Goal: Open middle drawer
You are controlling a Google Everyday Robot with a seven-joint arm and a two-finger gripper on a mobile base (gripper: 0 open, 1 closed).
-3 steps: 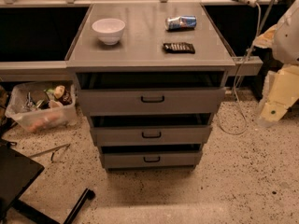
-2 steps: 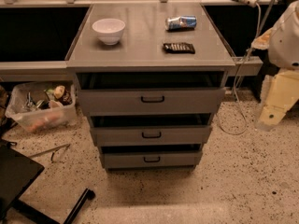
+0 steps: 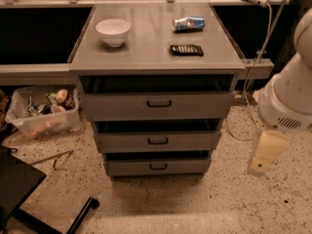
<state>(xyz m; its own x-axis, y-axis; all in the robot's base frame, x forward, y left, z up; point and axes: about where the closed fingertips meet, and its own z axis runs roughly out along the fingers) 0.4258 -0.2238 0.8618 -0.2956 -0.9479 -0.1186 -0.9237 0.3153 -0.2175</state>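
A grey cabinet holds three drawers stacked one above another. The middle drawer (image 3: 157, 141) has a grey front and a small black loop handle (image 3: 158, 141). It sits between the tallest top drawer (image 3: 157, 105) and the shortest bottom drawer (image 3: 157, 167). All three fronts stand slightly out, with dark gaps above them. My gripper (image 3: 263, 155) hangs at the right edge of the view, cream-coloured, below the white arm (image 3: 292, 91). It is well right of the cabinet and touches nothing.
On the cabinet top lie a white bowl (image 3: 113, 31), a tipped can (image 3: 188, 23) and a black snack bar. A clear bin of clutter (image 3: 41, 113) stands left on the speckled floor. A black chair base (image 3: 29, 194) is at lower left. Cables hang at right.
The arm and gripper have moved clearly lower at the right edge. The drawers have not moved.
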